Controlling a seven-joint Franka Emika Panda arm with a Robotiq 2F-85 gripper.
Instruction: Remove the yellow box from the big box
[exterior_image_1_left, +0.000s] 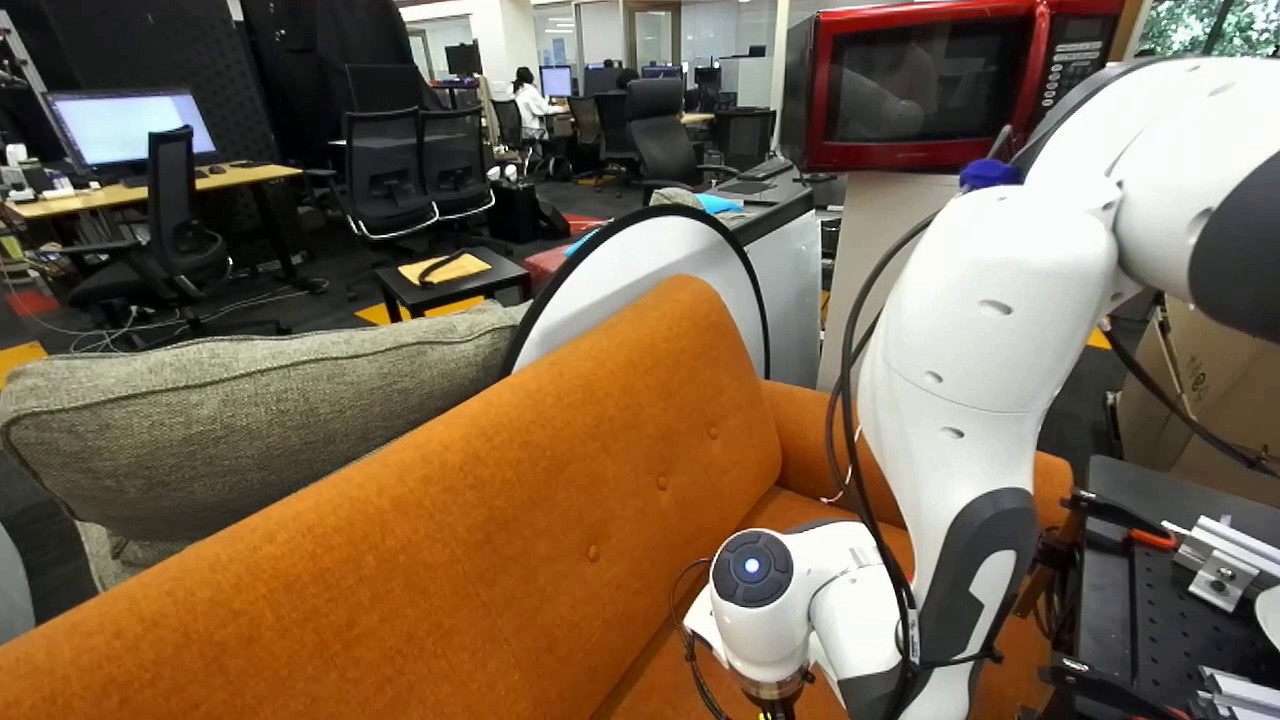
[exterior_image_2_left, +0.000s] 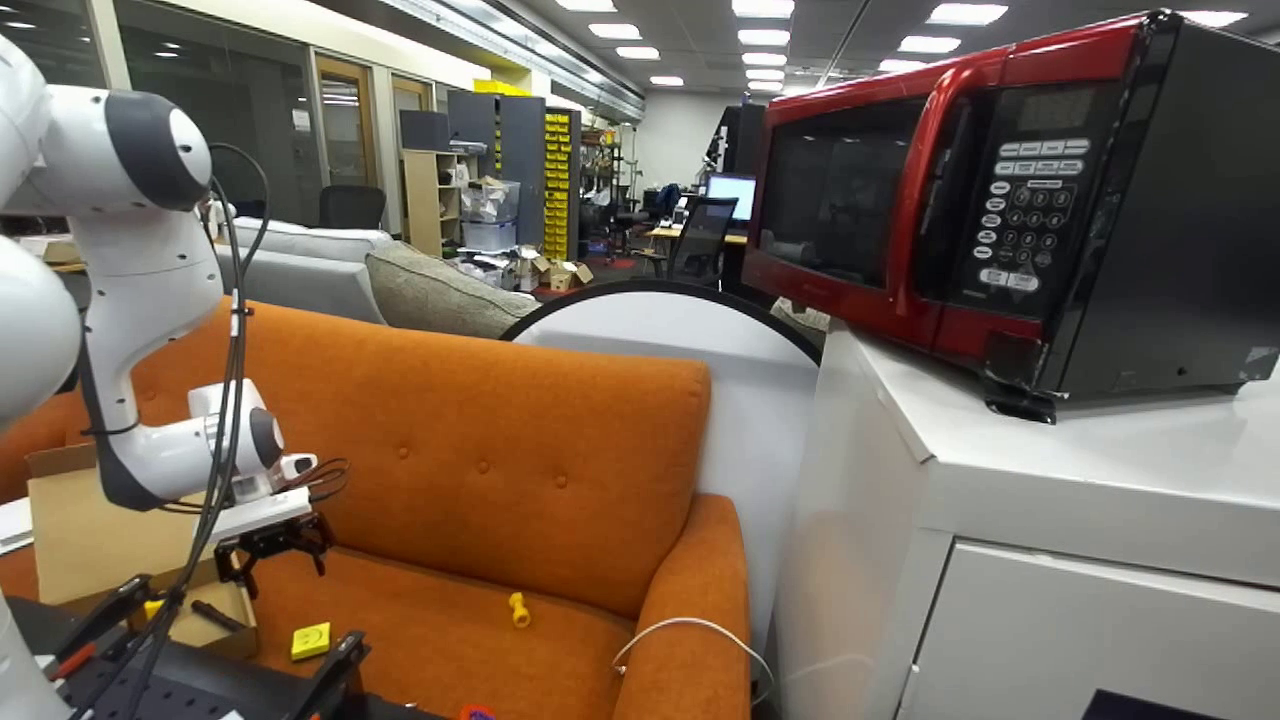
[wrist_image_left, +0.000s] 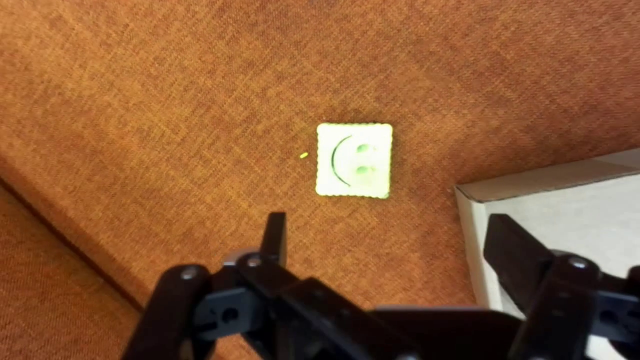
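A flat yellow box (exterior_image_2_left: 311, 641) with a smiling face lies on the orange sofa seat, outside the big box. It also shows in the wrist view (wrist_image_left: 354, 160), ahead of the fingers. The big box (exterior_image_2_left: 110, 530) is open brown cardboard with its flap up. Its pale inside and corner show in the wrist view (wrist_image_left: 575, 215). Another yellow thing (exterior_image_2_left: 153, 608), partly hidden by cables, and a dark stick (exterior_image_2_left: 217, 615) are in the big box. My gripper (exterior_image_2_left: 285, 574) is open and empty above the seat. In the wrist view (wrist_image_left: 388, 222), its right finger overlaps the big box's edge.
A yellow knobbed piece (exterior_image_2_left: 519, 610) lies farther along the seat. A white cable (exterior_image_2_left: 690, 622) loops over the sofa arm. The sofa back (exterior_image_2_left: 480, 430) rises behind the gripper. A black table with clamps (exterior_image_2_left: 335, 670) stands in front. A red microwave (exterior_image_2_left: 850, 190) sits on a white cabinet.
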